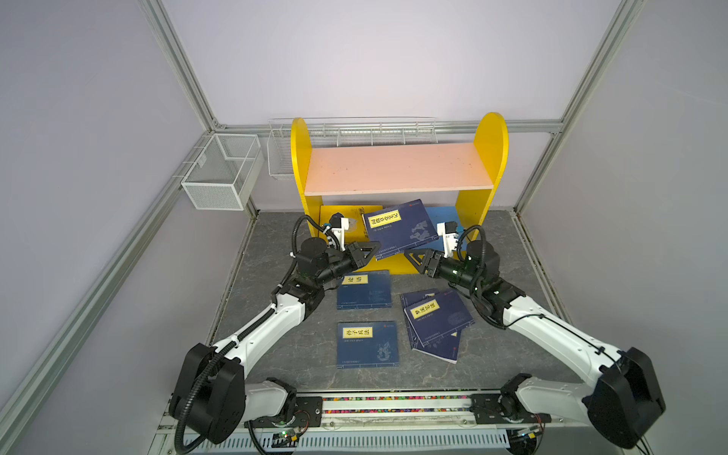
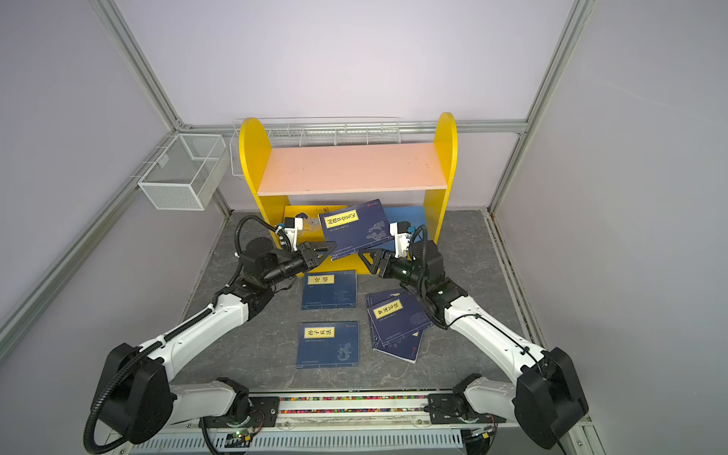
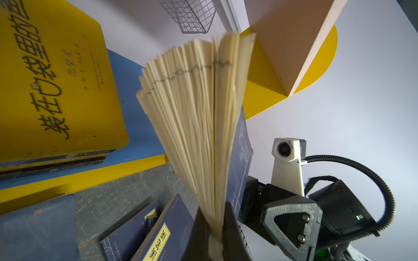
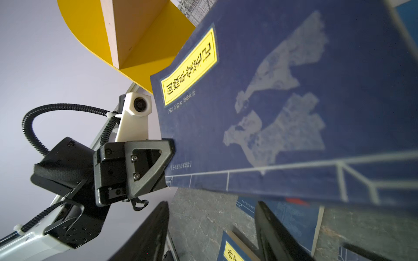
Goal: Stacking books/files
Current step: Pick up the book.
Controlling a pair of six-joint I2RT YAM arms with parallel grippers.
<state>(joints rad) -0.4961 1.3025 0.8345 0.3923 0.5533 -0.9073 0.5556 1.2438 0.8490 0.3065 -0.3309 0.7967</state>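
My left gripper [image 1: 365, 252] [image 3: 213, 210] is shut on the lower corner of a navy book [image 1: 402, 228] [image 2: 354, 228], which hangs tilted above the shelf's front edge. Its pale pages [image 3: 196, 113] fan out. My right gripper [image 1: 413, 258] [image 4: 212, 210] stands open just below the book's cover [image 4: 271, 101], with only the table and books lying on it seen between its fingers. A yellow book [image 1: 350, 216] [image 3: 56, 79] tops a small pile on the blue lower board [image 1: 445, 220]. On the table lie two single navy books [image 1: 364, 289] [image 1: 368, 344] and a loose navy pile [image 1: 435, 321].
The yellow shelf [image 1: 301, 165] with a pink top board [image 1: 398, 167] stands at the back. A mesh basket [image 1: 222, 171] hangs on the left wall and a wire rack [image 1: 354, 128] runs behind the shelf. Aluminium posts frame the grey table [image 1: 275, 354].
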